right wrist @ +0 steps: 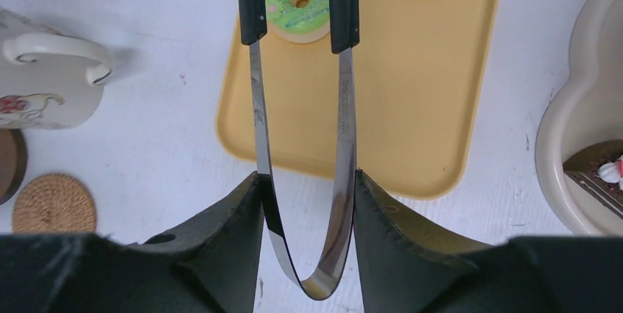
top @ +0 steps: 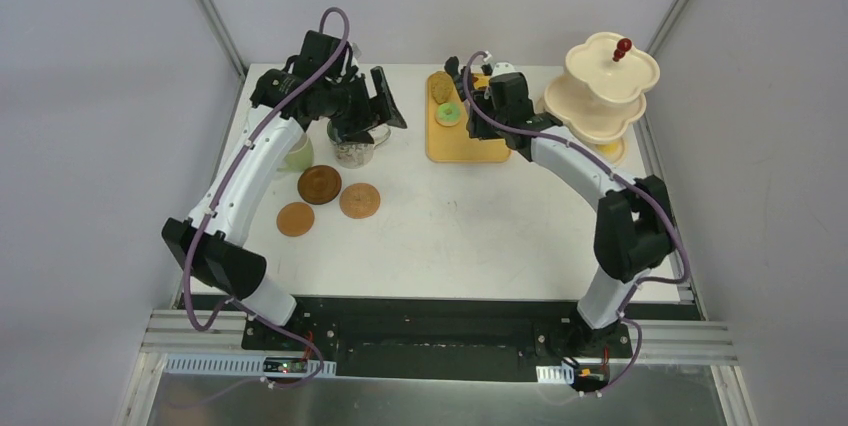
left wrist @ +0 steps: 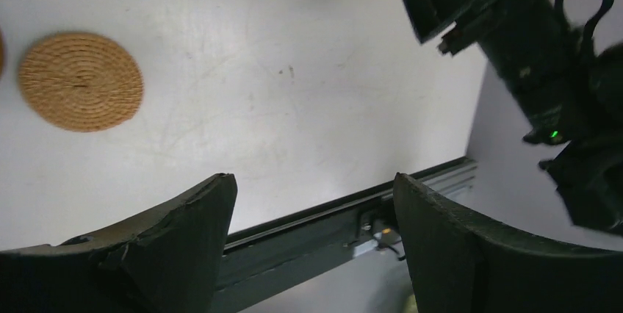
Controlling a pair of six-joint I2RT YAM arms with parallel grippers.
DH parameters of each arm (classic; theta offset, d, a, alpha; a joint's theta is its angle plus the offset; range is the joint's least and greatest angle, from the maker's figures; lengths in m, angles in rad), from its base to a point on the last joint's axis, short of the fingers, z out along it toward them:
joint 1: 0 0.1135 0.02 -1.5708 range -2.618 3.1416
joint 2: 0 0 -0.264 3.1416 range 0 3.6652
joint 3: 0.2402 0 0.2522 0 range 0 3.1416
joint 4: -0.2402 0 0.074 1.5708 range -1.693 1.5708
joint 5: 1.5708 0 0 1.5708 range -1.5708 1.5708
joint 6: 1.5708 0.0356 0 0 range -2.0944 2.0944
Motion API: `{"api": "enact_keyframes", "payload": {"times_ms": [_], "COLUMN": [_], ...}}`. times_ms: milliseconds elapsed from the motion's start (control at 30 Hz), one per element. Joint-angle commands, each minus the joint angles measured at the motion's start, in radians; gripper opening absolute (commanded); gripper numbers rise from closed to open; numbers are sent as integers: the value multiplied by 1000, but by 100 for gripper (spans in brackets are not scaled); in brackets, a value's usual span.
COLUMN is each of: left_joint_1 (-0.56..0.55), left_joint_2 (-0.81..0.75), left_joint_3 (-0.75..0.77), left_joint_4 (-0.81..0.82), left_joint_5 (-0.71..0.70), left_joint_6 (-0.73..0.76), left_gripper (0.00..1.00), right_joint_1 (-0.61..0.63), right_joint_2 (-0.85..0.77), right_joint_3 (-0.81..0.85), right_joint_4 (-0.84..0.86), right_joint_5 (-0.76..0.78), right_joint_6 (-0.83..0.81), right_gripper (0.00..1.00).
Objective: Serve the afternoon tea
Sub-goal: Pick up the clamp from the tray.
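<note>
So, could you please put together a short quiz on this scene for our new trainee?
1. True or false: the right gripper is shut on the tongs.
2. What colour is the doughnut seen between the tong arms, on the tray? A) green B) pink C) blue
3. Fill in: the left gripper is ____.
Key: 1 true; 2 A; 3 open.

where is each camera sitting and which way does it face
top external: above and behind the robot, looking down on the table; left arm and right arm show.
left wrist: faces the table and a coaster; open left end effector shows.
right wrist: looking down on the yellow tray; right end effector gripping tongs shows.
shared: the tray appears in all three.
</note>
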Motion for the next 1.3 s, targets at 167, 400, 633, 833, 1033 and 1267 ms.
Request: {"api": "enact_keyframes", "payload": {"times_ms": [167, 400, 633, 833, 1033, 1267], "left_joint_1": [-2, -45, -67, -69, -69, -45], "left_joint_2": [12, 82, 110, 145, 120, 100], "left_joint_3": [-304, -234, -267, -224, -280, -315], "left_joint_4": [664, 599, 642, 581, 569, 651], "left_joint_5": [140, -22, -88, -127, -151, -91], "left_joint_6": [-527, -555, -618, -611, -642, -641], "left_gripper": [81, 78, 80, 72, 55, 13], "right_joint_1": [96, 177, 245, 291, 317, 322], "right_joint_2": [-260, -348, -334, -316, -286, -281], "right_joint_3": [-101, -153, -135, -117, -100, -92], "right_joint_4": [-51, -71, -82, -83, -84, -96], "right_joint_5": [-59, -11, 35, 75, 88, 95], "right_joint_6": [77, 124, 111, 95, 85, 125], "right_gripper": [26, 26, 25, 24, 24, 28]}}
